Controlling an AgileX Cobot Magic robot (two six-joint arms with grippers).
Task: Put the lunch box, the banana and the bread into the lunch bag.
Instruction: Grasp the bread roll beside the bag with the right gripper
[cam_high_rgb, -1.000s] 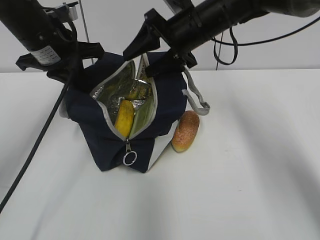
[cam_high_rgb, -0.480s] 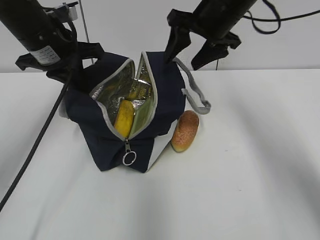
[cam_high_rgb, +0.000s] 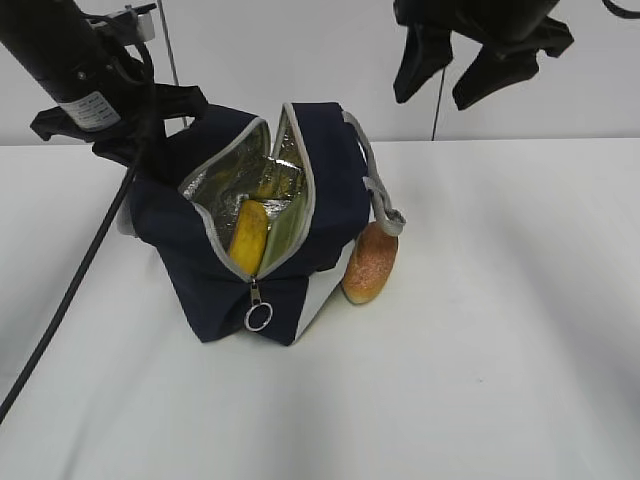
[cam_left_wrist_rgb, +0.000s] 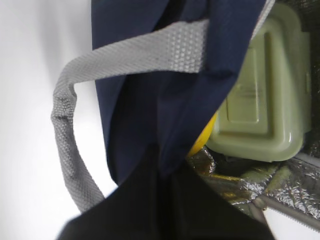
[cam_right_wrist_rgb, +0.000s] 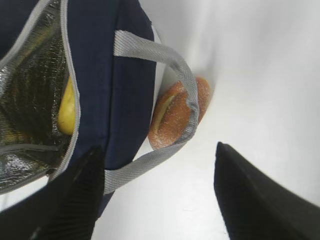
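Looking down at the table (cam_high_rgb: 500, 380), you see the bag (cam_high_rgb: 230, 270) standing near its back edge, left of the middle, unzipped and gaping, foil lining showing. Your banana (cam_high_rgb: 249, 237) lies inside the opening, and the box (cam_left_wrist_rgb: 260, 90) with its green lid sits beside it in the bag, clearest from the left wrist. Your bread (cam_high_rgb: 370, 265) rests on the tabletop just beside the bag's right side, with the grey strap (cam_high_rgb: 380, 195) draped over its top. Your left gripper (cam_high_rgb: 125, 140) is pressed together on the bag's far left edge, pinching the fabric. Your right gripper (cam_high_rgb: 450, 75) hangs above and behind the bag's right side, jaws spread wide, holding nothing.
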